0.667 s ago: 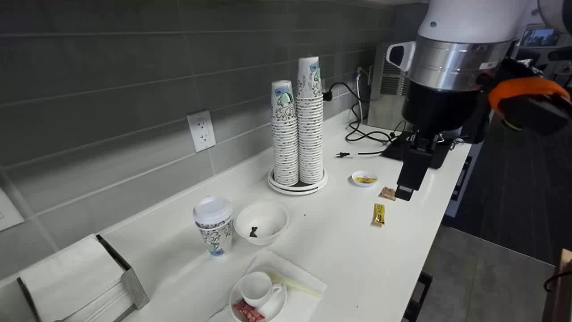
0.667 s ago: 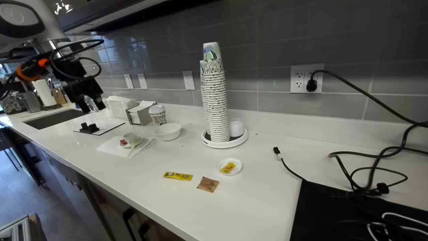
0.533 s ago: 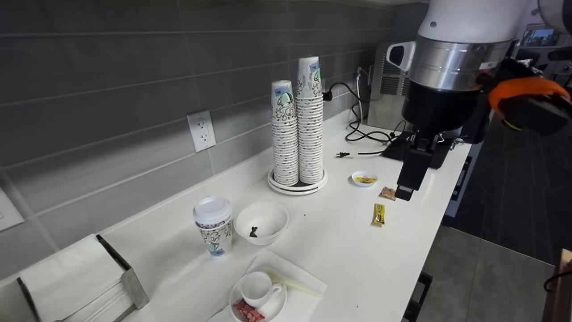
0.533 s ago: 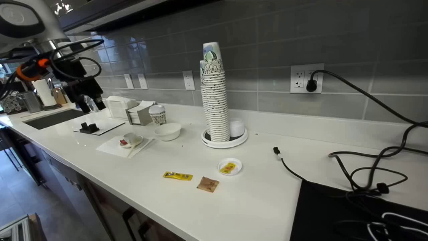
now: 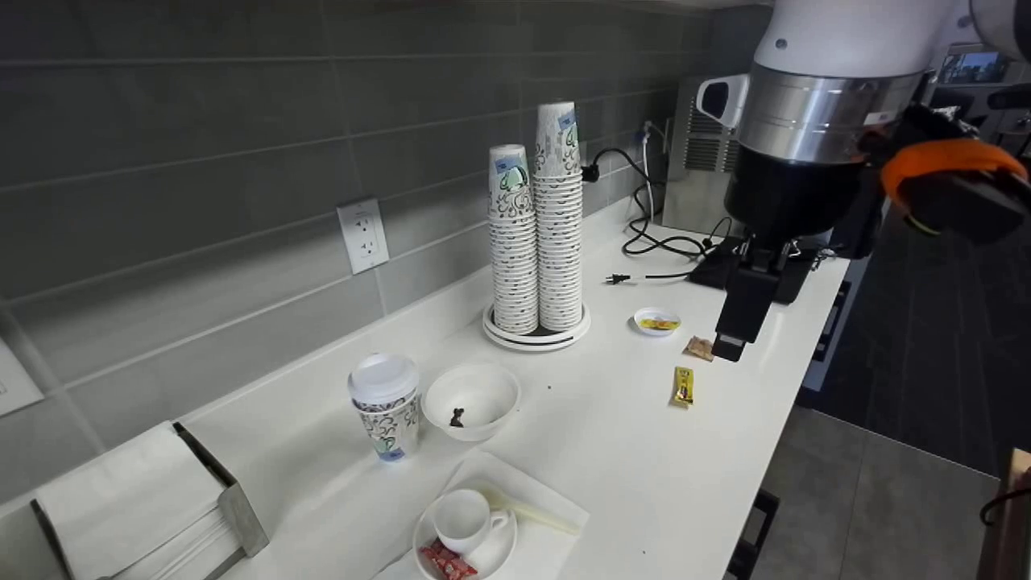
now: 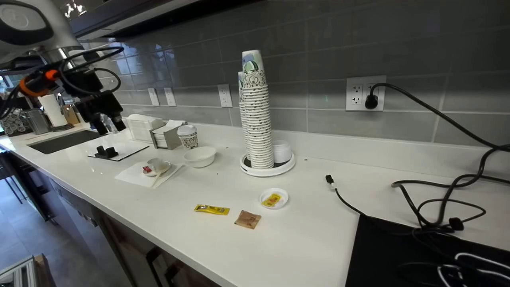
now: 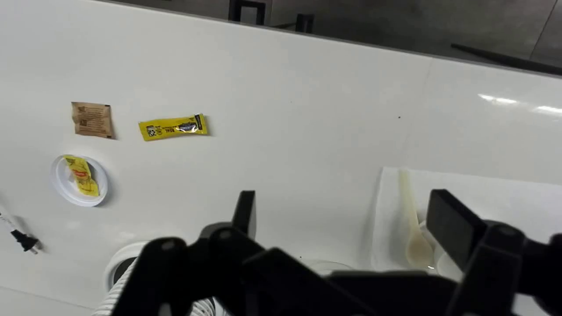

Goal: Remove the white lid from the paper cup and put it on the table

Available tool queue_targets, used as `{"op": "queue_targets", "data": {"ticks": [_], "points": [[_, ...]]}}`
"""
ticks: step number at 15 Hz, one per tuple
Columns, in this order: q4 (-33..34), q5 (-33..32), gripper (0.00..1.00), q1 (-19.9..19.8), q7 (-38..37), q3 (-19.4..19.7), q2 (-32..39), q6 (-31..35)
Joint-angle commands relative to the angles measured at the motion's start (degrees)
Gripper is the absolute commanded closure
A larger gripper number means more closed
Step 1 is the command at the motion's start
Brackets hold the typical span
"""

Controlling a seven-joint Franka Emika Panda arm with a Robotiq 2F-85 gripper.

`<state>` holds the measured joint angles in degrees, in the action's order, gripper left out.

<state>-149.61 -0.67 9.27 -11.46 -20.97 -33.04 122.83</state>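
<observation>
The white lid [image 5: 383, 377] sits on top of the paper cup [image 5: 393, 433], which is white with a dark swirl print and stands upright near the wall. Both exterior views show them; the lid [image 6: 187, 130] and cup [image 6: 190, 142] stand beside the napkin holder. They are out of view in the wrist view. My gripper [image 6: 110, 127] hangs above the white table [image 5: 644, 459], well apart from the cup and toward the front edge. In the wrist view the gripper [image 7: 342, 197] is open with a wide gap and nothing between its fingers [image 7: 452, 224].
A white bowl [image 5: 491, 403] stands close beside the cup. Tall cup stacks [image 5: 514, 266] stand on a round tray. A white mug [image 5: 463, 515] and spoon are on a napkin. A metal napkin holder [image 5: 246, 515], condiment packets [image 6: 212, 209] and a small dish [image 6: 283, 202] are also there.
</observation>
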Motion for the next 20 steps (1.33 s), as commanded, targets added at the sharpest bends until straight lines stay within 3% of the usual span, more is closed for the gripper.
{"op": "queue_targets", "data": {"ticks": [1,5,13,17,20], "points": [[0.09,-0.97,0.00,1.45,-0.77,1.35,0.31,-0.13],[2.51,0.49,0.00,2.94,4.03,3.03,6.58,3.53],[10.84,1.31,0.00,4.75,15.80,6.66,27.66,26.58],[20.83,-1.56,0.00,4.50,14.80,5.64,39.13,28.57],[29.42,-7.33,0.00,5.45,10.26,6.60,46.32,27.71]]}}
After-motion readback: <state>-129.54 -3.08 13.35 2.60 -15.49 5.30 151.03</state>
